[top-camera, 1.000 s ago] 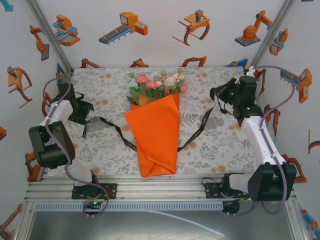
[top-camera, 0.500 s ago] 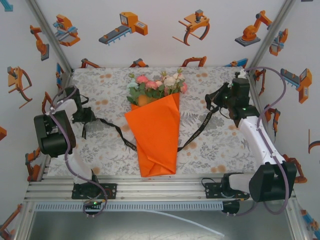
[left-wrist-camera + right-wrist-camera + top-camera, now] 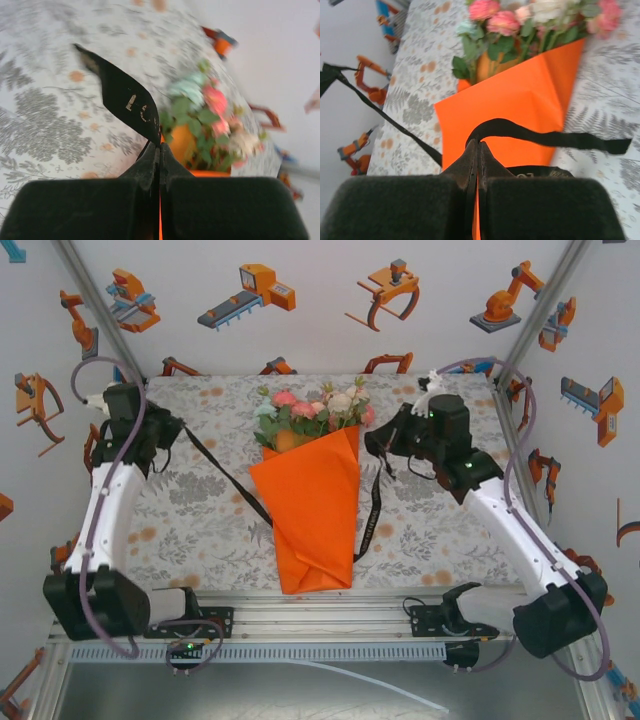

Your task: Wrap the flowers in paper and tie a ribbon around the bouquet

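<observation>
The flowery surface [image 3: 200, 530] holds the orange paper [image 3: 310, 510], folded into a cone in the middle with its tip near the front edge. The flowers [image 3: 315, 410] (pink, white and green) poke out of its wide far end. The black ribbon [image 3: 545, 135] comes out from both sides of the paper and is held up off the surface at each end. The left jaws are pinched shut on one end. The right jaws are pinched shut on the other.

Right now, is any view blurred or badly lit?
Top external: sharp, evenly lit, no glare. Left wrist: flowers and tablecloth smeared, ribbon less so. Right wrist: flowers and paper fairly crisp.
</observation>
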You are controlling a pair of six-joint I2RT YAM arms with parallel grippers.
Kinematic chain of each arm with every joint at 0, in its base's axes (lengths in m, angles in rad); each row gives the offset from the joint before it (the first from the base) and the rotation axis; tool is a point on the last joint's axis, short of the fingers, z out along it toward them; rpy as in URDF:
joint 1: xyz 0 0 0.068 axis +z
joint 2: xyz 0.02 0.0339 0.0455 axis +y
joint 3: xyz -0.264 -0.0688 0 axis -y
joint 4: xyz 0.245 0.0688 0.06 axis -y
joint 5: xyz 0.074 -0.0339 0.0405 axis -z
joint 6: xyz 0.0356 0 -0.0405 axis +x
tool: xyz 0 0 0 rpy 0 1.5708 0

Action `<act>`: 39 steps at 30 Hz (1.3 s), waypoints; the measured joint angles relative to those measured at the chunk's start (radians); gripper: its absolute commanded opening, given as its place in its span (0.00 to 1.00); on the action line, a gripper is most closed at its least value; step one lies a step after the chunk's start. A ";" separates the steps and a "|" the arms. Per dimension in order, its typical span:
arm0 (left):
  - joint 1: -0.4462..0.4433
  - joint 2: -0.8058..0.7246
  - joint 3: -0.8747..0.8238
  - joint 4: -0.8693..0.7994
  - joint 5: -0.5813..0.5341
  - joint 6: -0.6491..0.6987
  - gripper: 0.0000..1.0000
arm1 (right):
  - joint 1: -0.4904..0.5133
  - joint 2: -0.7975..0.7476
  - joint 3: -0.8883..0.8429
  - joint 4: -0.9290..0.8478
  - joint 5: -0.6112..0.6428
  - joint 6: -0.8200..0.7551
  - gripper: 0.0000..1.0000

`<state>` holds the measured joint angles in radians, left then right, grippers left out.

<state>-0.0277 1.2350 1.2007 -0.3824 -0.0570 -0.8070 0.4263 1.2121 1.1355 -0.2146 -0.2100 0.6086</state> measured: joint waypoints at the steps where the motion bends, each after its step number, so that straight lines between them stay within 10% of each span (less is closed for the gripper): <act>1: -0.047 -0.041 -0.018 0.018 0.000 0.045 0.00 | 0.028 0.033 0.027 0.012 0.000 0.000 0.00; 8: -0.251 -0.235 -0.190 0.068 0.003 0.265 0.00 | 0.241 0.451 0.385 0.077 -0.001 0.008 0.00; 11: -0.284 -0.322 -0.231 0.084 0.005 0.317 0.00 | 0.362 0.672 0.608 0.050 -0.015 0.024 0.29; 16: -0.294 -0.459 -0.247 0.174 0.044 0.372 0.00 | 0.504 0.862 0.848 -0.064 -0.040 -0.007 0.46; 23: -0.347 -0.359 -0.216 0.276 0.215 0.444 0.00 | 0.385 0.665 0.671 -0.093 -0.039 -0.031 0.47; 30: -0.571 0.099 0.042 0.312 0.266 0.582 0.01 | 0.085 0.251 0.208 -0.020 0.120 0.020 0.46; 39: -0.698 0.445 0.130 0.243 0.274 0.777 0.45 | -0.040 0.031 -0.103 -0.053 0.188 0.026 0.46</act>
<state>-0.7254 1.6802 1.3304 -0.1390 0.2169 -0.0299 0.3862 1.2427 1.0325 -0.2672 -0.0216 0.6346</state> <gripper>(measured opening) 0.392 0.463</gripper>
